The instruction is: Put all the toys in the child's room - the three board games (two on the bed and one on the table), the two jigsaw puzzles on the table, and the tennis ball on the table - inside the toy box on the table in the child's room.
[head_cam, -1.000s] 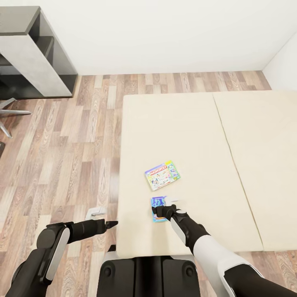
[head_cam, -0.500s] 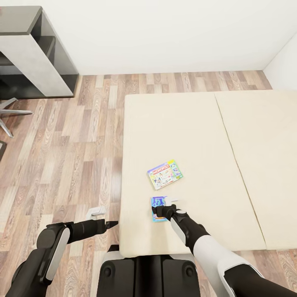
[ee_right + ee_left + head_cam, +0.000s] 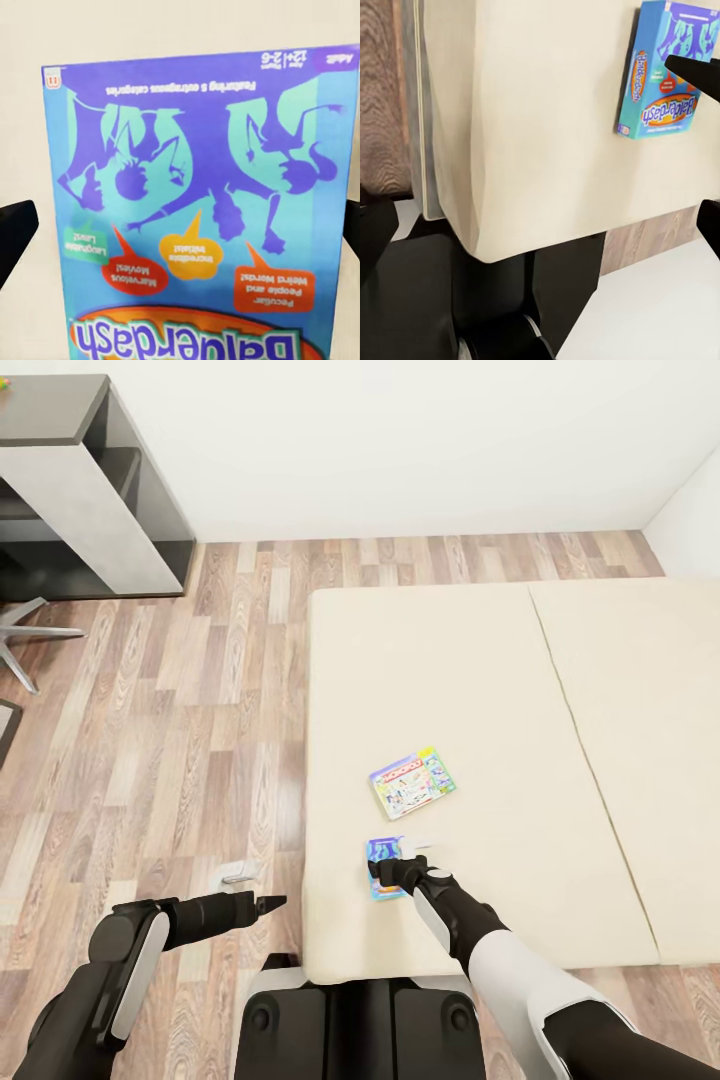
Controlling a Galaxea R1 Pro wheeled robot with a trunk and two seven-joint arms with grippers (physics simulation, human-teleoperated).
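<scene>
A blue board game point(image 3: 384, 854) with purple cartoon art sits just over the cream bed point(image 3: 480, 680), near its front left corner. My right gripper point(image 3: 386, 873) is shut on this box, and its dark fingertips point(image 3: 16, 234) show at both side edges of the box point(image 3: 195, 202). The same box point(image 3: 660, 71) appears in the left wrist view beside the bed's edge. A second board game point(image 3: 412, 783), pale with a red logo, lies flat on the mattress a little farther in. My left gripper point(image 3: 272, 903) hangs open over the wood floor, left of the bed.
A grey and dark desk unit point(image 3: 70, 480) stands against the wall at the far left, with chair legs point(image 3: 30, 630) in front of it. Wood-plank floor point(image 3: 180, 740) lies between desk and bed. My dark base point(image 3: 350, 1020) is against the bed's front edge.
The whole view has shifted: bed and pale game slid right in the picture. The blue game stayed at my right gripper, so it moved with me toward the bed's left edge.
</scene>
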